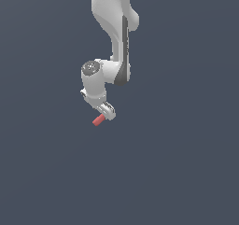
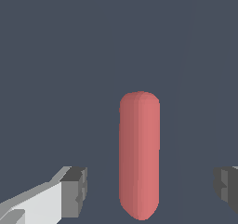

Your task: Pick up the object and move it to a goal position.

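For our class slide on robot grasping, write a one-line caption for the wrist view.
Red cylinder lies between the gripper's open jaws, touching neither, on a plain dark surface.

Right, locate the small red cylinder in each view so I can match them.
Exterior view: small red cylinder just left of centre, poking out below the white hand.
Wrist view: cylinder lower centre, between the hand's dark fingertips.
Shared landmark: the hand.

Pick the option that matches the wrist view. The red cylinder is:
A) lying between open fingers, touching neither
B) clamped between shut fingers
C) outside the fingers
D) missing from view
A: the red cylinder lies in the gap of the gripper, with bare floor either side before each finger.
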{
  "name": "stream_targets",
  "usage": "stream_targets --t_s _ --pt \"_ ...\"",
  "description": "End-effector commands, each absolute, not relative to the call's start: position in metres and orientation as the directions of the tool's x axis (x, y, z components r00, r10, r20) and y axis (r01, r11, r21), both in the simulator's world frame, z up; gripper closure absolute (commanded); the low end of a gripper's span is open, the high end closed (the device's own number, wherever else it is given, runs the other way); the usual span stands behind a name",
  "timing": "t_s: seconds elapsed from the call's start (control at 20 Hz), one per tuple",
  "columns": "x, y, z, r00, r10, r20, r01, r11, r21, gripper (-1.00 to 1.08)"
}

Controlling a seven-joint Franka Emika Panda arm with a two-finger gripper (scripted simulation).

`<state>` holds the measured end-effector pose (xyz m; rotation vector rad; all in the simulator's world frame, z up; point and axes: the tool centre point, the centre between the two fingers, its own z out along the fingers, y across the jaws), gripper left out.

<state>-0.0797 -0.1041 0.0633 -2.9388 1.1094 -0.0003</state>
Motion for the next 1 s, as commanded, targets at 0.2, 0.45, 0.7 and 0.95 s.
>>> stream_targets --t_s 0.2,0.45,0.7,0.95 --pt "-0.081 -0.104 0.042 0.748 -0.663 0.000 -0.663 -0.748 0.000 -0.92" --pt "-0.081 -0.104 0.021 0.747 -0.665 0.000 -0.665 -0.747 0.000 -0.92" --pt "-0.081 -0.105 0.015 0.746 -0.666 0.000 -0.666 -0.746 0.000 -0.92" --pt "-0.081 -0.105 0.015 0.746 -0.666 0.000 -0.666 -0.746 0.000 1.08"
